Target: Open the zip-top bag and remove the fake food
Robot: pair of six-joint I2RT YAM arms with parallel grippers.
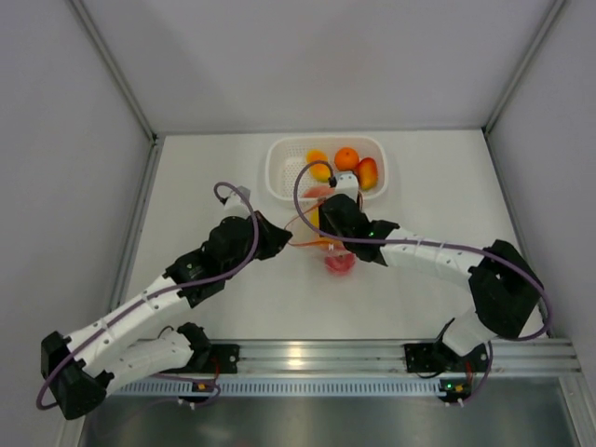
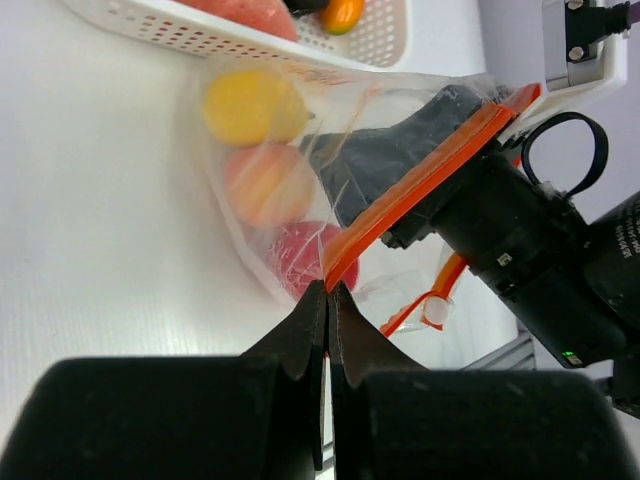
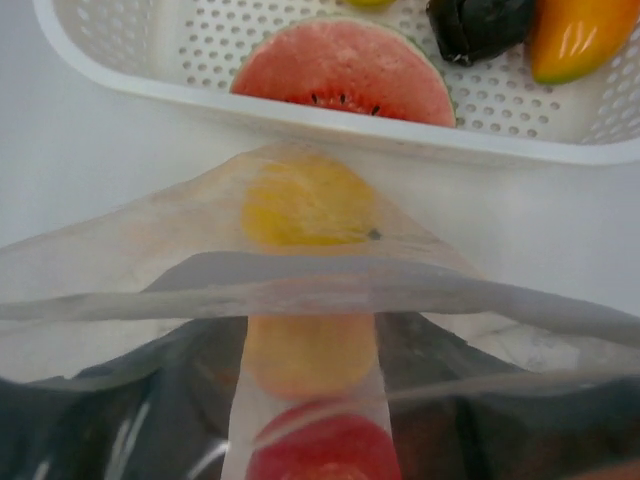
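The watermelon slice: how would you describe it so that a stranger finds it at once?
Look at the white perforated basket at the far side of the table, beyond the clear zip-top bag. Against its near wall lies the watermelon slice. It alone is a red half-round with black seeds and a pale rind; its neighbours are a dark piece and an orange piece.

A white plastic basket full of little holes (image 1: pixel 273 172) sits at the upper middle, on a flat white table (image 1: pixel 200 177). A shiny metal rail (image 1: pixel 317 354) runs along the bottom.
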